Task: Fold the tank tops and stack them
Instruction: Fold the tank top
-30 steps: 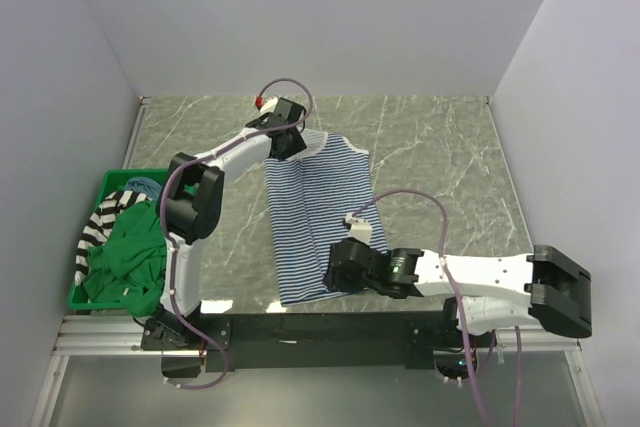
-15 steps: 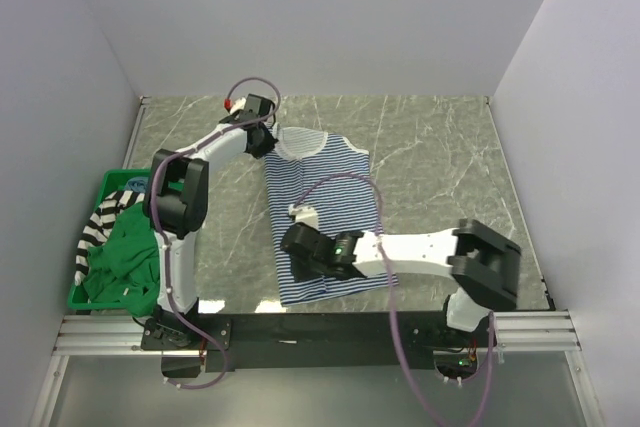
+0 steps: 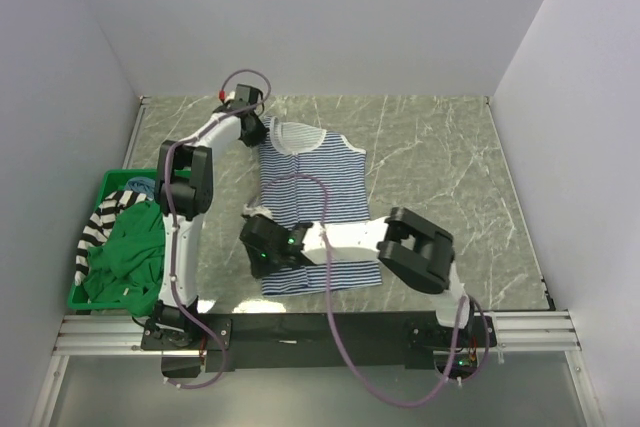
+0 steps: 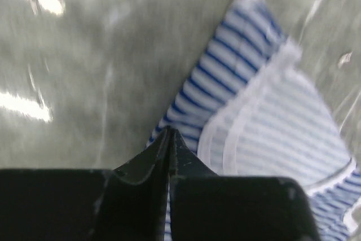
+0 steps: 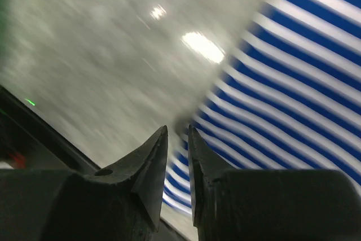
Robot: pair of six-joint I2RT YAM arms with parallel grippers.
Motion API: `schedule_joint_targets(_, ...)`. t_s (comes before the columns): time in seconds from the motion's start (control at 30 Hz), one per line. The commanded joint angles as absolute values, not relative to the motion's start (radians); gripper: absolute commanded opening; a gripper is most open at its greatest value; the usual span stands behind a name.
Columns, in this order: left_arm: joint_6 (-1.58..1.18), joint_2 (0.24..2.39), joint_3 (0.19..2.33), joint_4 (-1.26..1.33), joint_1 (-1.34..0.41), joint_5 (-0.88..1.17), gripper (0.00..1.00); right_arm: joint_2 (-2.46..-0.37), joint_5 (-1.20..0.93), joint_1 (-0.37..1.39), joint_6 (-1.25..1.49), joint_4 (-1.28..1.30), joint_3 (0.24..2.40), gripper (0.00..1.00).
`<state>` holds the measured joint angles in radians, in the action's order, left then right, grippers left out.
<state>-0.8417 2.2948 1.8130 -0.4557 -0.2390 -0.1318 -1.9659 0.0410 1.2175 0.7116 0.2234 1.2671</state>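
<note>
Top view: thin-striped tank top (image 3: 315, 202) lies spread flat on the marble surface (image 3: 440, 167), neck end far, hem near the arm bases. Left hand (image 3: 256, 137) sits at its far-left strap; right hand (image 3: 258, 257) reaches across to its near-left edge. 3 more tops sit piled in the green bin (image 3: 88, 299) at the left edge: green top (image 3: 128, 257), bold-striped top (image 3: 98, 229) draped over the rim, and a bit of blue top (image 3: 145, 185) at the back. Left wrist view, blurred: left hand (image 4: 169, 134) has its fingers pressed together w/ no gap, tips pinching the strap edge of the thin-striped tank top (image 4: 271, 122), grey surface (image 4: 67, 71) to the left. Right wrist view: right hand (image 5: 178, 131) is nearly closed, only a slim gap, w/ the side edge of the thin-striped tank top (image 5: 282, 94) caught between the tips; surface (image 5: 84, 43) beyond.
</note>
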Motion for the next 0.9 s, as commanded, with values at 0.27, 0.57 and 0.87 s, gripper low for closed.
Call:
schedule_joint_targets(0.27,-0.732,2.324,2.183,-0.537,-0.074,0.052,0.42,-2.116,-0.18,1.08,0.609,0.049,1.591,0.35)
schedule_joint_targets(0.57,-0.818,2.049,1.832,-0.42,-0.121,0.034,0.41,-1.818,0.116,1.051,0.574,0.242,1.411,0.45)
schedule_joint_targets(0.87,-0.815,2.011,1.556,-0.311,-0.23,0.029,0.53,-1.704,0.23,1.097,0.597,0.399,1.23,0.56)
